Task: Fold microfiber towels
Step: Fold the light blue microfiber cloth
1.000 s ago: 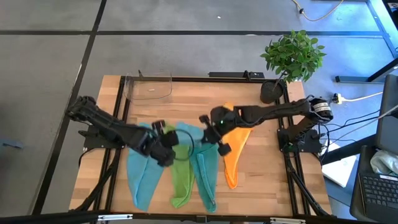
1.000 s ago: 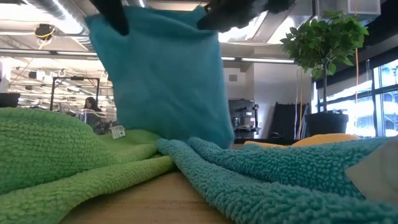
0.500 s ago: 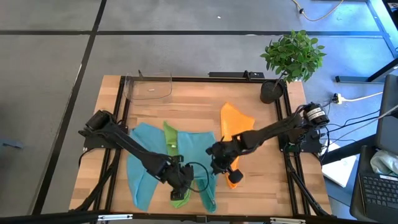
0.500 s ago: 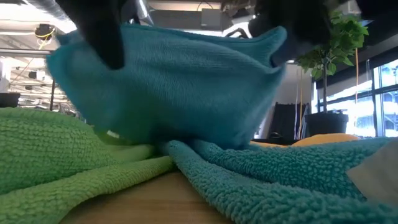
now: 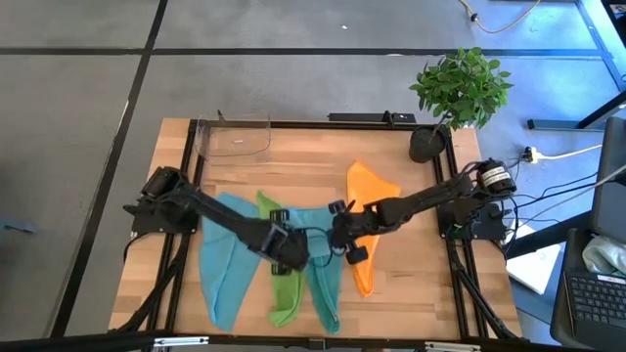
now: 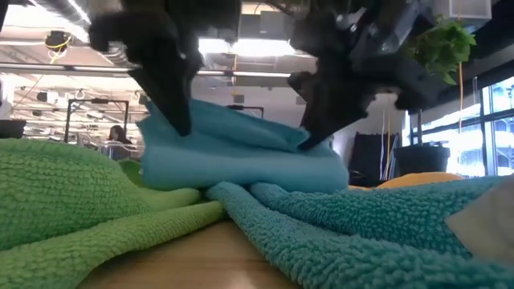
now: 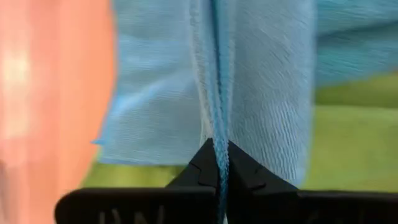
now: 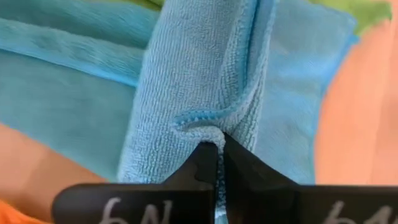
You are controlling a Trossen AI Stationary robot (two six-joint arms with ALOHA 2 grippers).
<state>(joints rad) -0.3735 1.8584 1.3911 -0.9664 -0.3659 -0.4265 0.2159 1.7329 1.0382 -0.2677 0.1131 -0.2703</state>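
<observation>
Big wooden table (image 5: 293,161) framed in black rails, potted plant (image 5: 460,88) at the far right corner, clear plastic container (image 5: 235,137) near the far left. Four towels draped side by side across the middle and towards the near edge: light blue towel (image 5: 220,269) on the left, then lime green towel (image 5: 284,293), then teal towel (image 5: 328,293), then orange towel (image 5: 367,205) on the right. Smaller folded blue towel (image 6: 241,156) bunched up right in the centre, sitting on top of the green and teal ones, doubled over into a thick wad from the low view. Left gripper (image 5: 293,256) reaching in from the left, fingers pinched tight on that folded blue towel's edge, cloth squeezed between the tips in the left wrist view (image 7: 217,162). Right gripper (image 5: 340,235) coming in from the right, likewise clamped on a hemmed fold of the same towel (image 8: 214,143). Both grippers close together, nearly touching over the bundle. Looks like two layers caught in each pinch, hard to be sure. Tiny white tag maybe hidden somewhere, can't tell
</observation>
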